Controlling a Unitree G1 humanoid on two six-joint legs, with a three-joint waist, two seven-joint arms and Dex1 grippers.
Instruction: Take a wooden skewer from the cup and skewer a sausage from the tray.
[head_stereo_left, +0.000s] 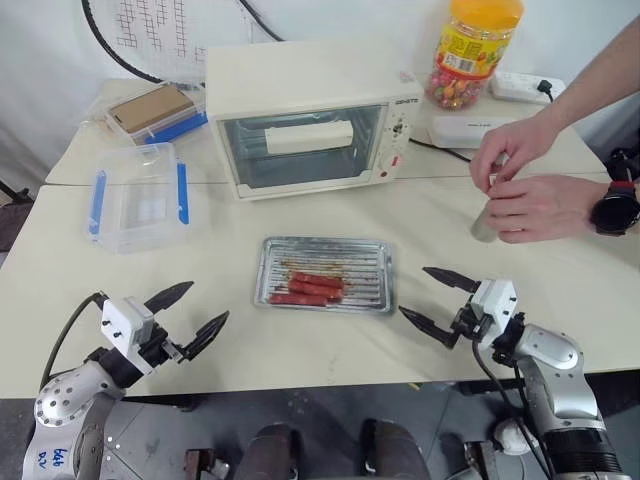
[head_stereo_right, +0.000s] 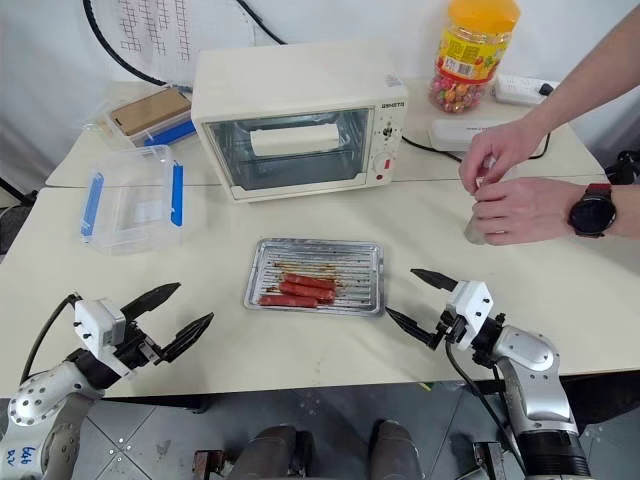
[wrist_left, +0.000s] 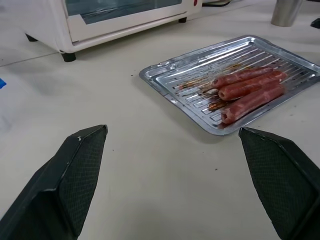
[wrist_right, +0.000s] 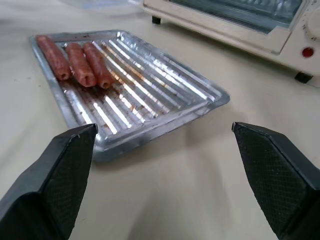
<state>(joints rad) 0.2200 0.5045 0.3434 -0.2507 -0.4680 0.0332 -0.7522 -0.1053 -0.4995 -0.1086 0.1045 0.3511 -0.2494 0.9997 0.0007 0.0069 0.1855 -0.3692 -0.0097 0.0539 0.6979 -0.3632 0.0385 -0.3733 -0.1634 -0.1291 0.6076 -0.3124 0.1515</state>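
Left eye view: one tray (head_stereo_left: 372, 262) lay on the table (head_stereo_left: 300, 350), between the two grippers and a little beyond them, holding three sausages (head_stereo_left: 312, 287) side by side toward its near-left part. Left gripper (head_stereo_left: 189, 316) hovered over the near table edge, fingers spread wide apart, holding nothing; tray ahead and to its right. Right gripper (head_stereo_left: 438, 302) likewise wide apart and empty, tray just to its left. One cup (head_stereo_left: 485, 222) stood beyond the right gripper, gripped by a person's two hands (head_stereo_left: 530, 200), one with a dark wristwatch (head_stereo_left: 612, 208); no skewer could be made out. One toaster oven (head_stereo_left: 310, 120) stood behind the tray. One clear box (head_stereo_left: 140, 195) with two blue clips sat beyond the left gripper. One orange-lidded candy jar (head_stereo_left: 472, 50) stood far back right.

Right wrist view: three sausages (wrist_right: 75, 60) at the tray's far end from that gripper.
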